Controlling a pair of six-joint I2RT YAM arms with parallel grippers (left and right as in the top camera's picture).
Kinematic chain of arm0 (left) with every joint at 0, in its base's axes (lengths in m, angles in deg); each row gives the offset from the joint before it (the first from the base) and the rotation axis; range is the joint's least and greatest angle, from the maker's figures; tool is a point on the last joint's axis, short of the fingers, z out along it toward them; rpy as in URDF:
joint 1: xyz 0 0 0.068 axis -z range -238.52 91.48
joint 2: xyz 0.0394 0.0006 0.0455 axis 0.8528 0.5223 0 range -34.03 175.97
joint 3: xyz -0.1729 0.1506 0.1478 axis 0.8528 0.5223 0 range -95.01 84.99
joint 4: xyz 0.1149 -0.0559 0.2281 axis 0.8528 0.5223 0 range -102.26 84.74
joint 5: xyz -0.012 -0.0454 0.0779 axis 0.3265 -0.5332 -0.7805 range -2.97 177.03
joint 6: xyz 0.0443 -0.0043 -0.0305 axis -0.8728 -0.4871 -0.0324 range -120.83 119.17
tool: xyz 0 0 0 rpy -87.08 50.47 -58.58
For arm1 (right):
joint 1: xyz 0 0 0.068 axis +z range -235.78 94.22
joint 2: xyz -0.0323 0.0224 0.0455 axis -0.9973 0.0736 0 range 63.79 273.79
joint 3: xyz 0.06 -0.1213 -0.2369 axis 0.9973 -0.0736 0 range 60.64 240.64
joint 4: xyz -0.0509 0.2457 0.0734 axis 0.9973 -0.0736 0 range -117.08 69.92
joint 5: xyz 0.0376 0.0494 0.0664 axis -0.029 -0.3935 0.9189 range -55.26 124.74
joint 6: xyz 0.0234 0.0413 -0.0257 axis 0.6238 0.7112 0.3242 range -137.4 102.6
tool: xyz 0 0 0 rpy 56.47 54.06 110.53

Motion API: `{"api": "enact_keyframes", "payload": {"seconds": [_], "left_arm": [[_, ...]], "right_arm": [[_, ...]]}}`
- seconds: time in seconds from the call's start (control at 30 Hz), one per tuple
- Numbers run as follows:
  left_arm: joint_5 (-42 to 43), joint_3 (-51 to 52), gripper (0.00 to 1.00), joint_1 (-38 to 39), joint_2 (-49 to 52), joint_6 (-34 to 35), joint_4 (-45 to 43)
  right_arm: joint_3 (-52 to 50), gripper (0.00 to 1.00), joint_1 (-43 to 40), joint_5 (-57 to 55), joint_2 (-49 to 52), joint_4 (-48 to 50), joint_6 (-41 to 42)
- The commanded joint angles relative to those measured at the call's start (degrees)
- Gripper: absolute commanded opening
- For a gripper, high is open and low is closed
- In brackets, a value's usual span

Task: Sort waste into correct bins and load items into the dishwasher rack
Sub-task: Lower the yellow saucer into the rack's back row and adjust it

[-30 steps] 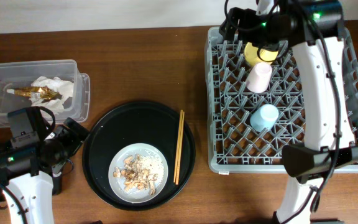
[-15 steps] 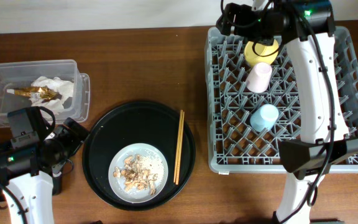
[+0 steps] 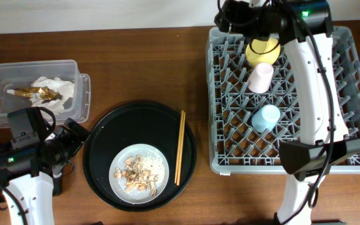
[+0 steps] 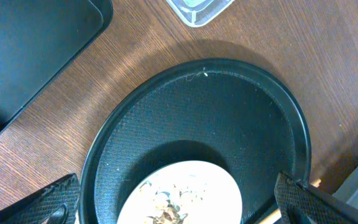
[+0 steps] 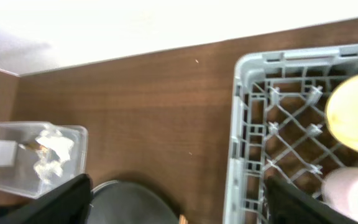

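Plate with food scraps sits in round black tray, 4 o'clock from left gripper, fingers spread wide, empty. Chopsticks lie at plate's 2 o'clock. Right gripper, slightly narrower, hovers over rack at its 11 o'clock corner, yellow bowl near, pink cup and blue cup toward 6 o'clock.

Open table between tub and rack, pink cup mid-rack

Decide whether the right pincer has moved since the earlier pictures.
Yes: right pincer shifted from the yellow bowl toward the far-left corner of the dishwasher rack.
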Motion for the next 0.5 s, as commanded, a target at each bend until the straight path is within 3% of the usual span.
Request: {"api": "enact_keyframes", "payload": {"seconds": [0.0,0.07,0.1,0.13,0.17,0.23,0.37,0.47], "left_arm": [[-0.2,-0.6,0.99,-0.2,-0.2,0.4,0.0],[-0.2,-0.6,0.99,-0.2,-0.2,0.4,0.0],[-0.3,-0.6,0.99,-0.2,-0.2,0.4,0.0],[-0.3,-0.6,0.99,-0.2,-0.2,0.3,0.0],[-0.2,-0.6,0.99,-0.2,-0.2,0.4,0.0],[-0.2,-0.6,0.99,-0.2,-0.2,0.4,0.0],[-0.2,-0.6,0.99,-0.2,-0.2,0.4,0.0],[-0.2,-0.6,0.99,-0.2,-0.2,0.3,0.0]], "right_arm": [[-0.2,0.82,1.6,-4.6,-0.2,1.6,0.1],[-0.2,0.79,2.0,-6.9,-0.2,2.4,0.1],[-0.2,0.63,2.0,-8.0,-0.2,3.8,0.1],[-0.2,0.29,2.0,-9.9,-0.1,5.1,0.1],[-0.2,0.17,2.0,-10.2,0.2,6.0,0.1],[-0.2,0.04,2.0,-16.3,2.6,7.4,0.3],[-0.2,0.04,0.4,-31.9,11.3,7.8,0.0],[-0.2,0.04,-2.4,-33.2,14.8,7.2,0.1]]}}
